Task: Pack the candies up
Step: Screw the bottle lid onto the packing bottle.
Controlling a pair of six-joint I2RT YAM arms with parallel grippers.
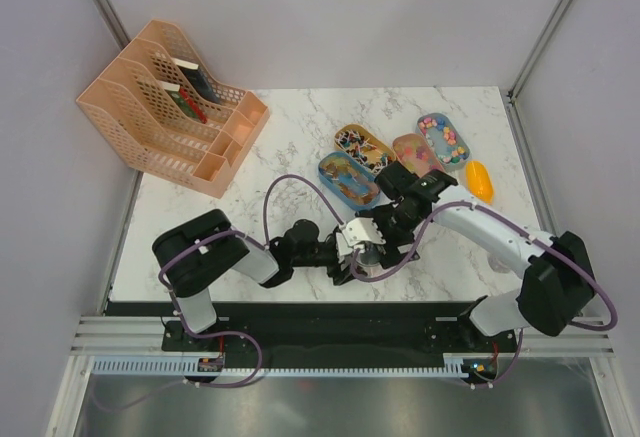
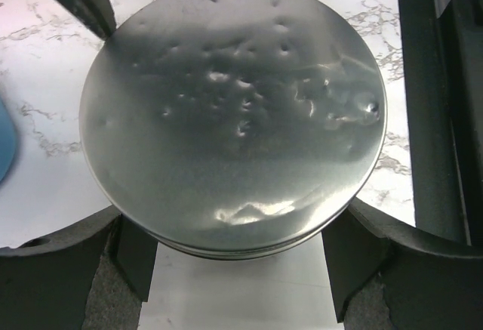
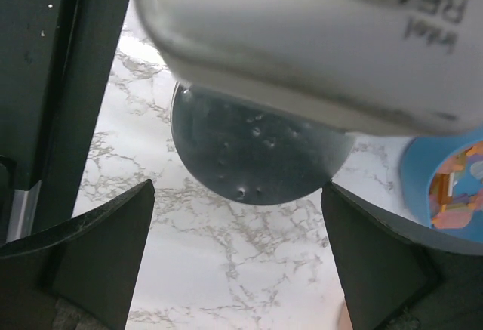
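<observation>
The candies [image 1: 445,141] are tiny sweets in many colours. They lie in four oval trays [image 1: 348,179] on the far right part of the white marble table [image 1: 300,122]. The trays sit close together in a bunch. One tray is blue, one is yellow, one is pink and one is pale blue. My right wrist camera sees the edge of the blue tray with some sweets in it, at the right.

Nearer to me than the trays stands a round silver tin [image 2: 234,118] with a dented top. My left gripper [image 2: 241,258] reaches in from the left. Its two fingers [image 2: 136,254] press on the two sides of the tin, so it is clamped on it.

My right gripper [image 3: 238,190] hangs over the same tin from the right. Its jaws are wide apart and hold nothing.

A yellow scoop [image 1: 479,180] lies just right of the trays. A peach file rack [image 1: 165,107] stands at the far left corner.
</observation>
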